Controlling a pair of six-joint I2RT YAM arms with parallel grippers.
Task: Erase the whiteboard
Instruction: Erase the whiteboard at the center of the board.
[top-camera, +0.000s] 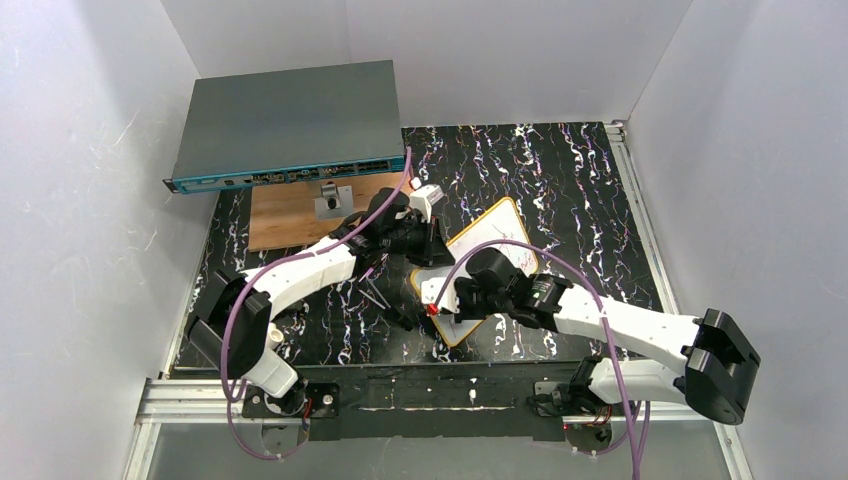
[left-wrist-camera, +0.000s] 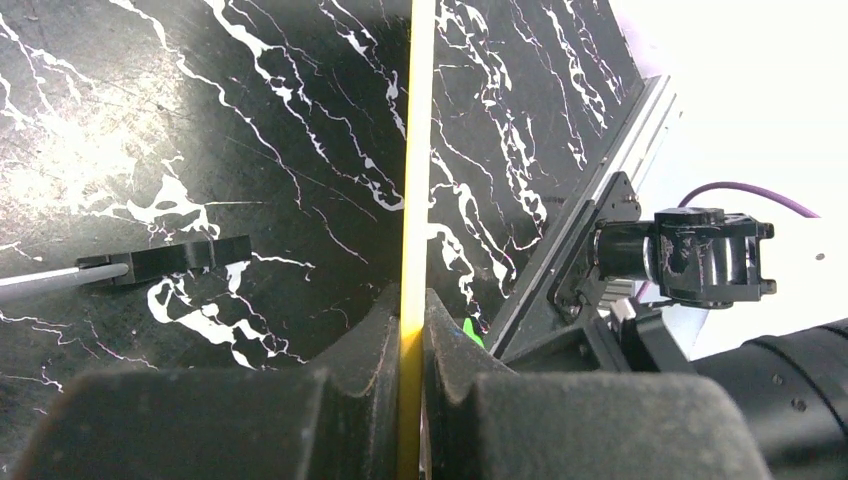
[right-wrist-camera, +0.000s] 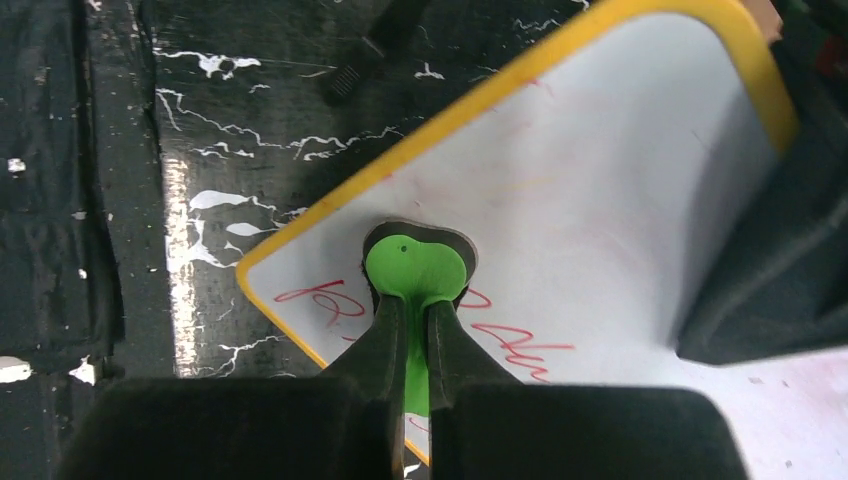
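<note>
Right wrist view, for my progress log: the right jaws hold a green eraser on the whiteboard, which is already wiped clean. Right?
No: the whiteboard carries red handwriting near the green eraser, as the right wrist view shows. The right jaws do hold that eraser on it.

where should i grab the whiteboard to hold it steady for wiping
Pinch the thin rim of the whiteboard edge-on from its side, one finger on each face: it is flat and thin, and that leaves the face free for the green eraser. The left claw grips it so.
</note>
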